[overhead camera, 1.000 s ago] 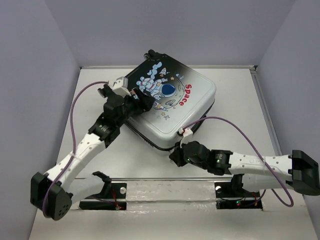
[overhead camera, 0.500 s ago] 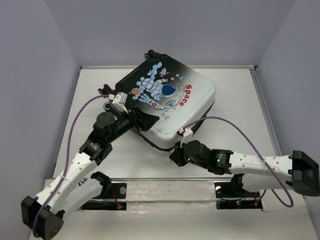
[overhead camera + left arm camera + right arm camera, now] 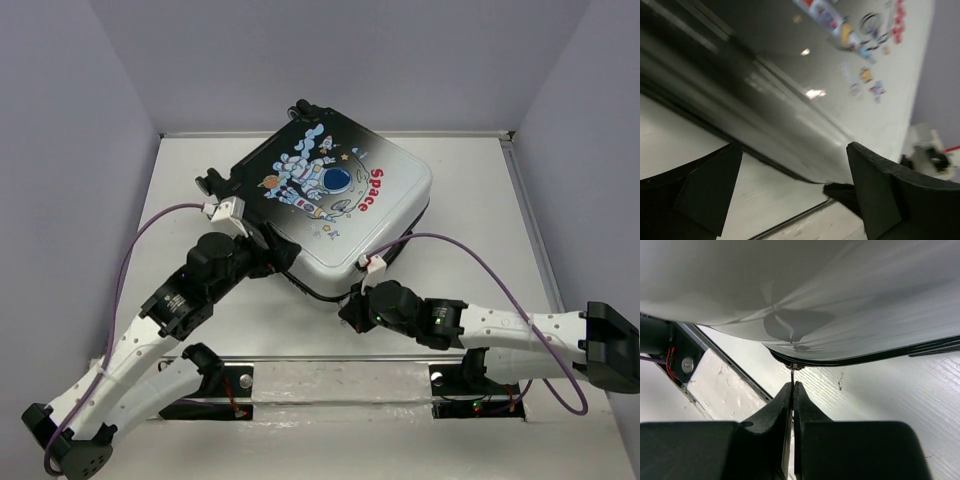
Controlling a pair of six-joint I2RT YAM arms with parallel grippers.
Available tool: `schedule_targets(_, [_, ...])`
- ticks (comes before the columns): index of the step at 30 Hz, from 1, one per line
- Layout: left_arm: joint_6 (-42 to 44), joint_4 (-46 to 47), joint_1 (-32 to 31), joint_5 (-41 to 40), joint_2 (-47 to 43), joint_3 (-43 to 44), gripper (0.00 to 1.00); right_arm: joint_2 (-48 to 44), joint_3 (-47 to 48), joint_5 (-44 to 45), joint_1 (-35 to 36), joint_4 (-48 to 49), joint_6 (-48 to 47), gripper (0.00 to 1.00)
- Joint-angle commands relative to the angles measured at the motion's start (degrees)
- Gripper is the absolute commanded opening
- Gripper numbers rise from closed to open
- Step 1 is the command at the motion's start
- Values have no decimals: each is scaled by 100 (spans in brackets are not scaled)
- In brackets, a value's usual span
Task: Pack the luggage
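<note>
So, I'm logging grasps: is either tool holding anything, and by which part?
The right tool pinches the luggage by a thin tab, apparently its zipper pull, at the near seam. The left tool is open, holding nothing.

We count one luggage (image 3: 345,215) on one desk (image 3: 470,190), two arms (image 3: 150,320), each ending in one gripper, the left gripper (image 3: 283,250) and the right gripper (image 3: 350,312), and two purple cables (image 3: 430,236), one per arm.
</note>
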Motion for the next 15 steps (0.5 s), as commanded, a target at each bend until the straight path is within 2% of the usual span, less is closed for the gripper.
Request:
schedule_targets(1, [-17,-2158,4,-397,192,-184,99,-276,71,97,-25,332,-56,7])
schedule_targets(5, [-263,-1281,4,778,385,-833,99,-390,10,89,-25,305,-47,7])
schedule_targets(8, [-605,-210,4,1167,526,-940,99,-381,10,-8,-25,288,-74,7])
schedule_targets(15, [-756,768,-31,1239,912,-546,99,-65,132,-131,-25,367,-109,7])
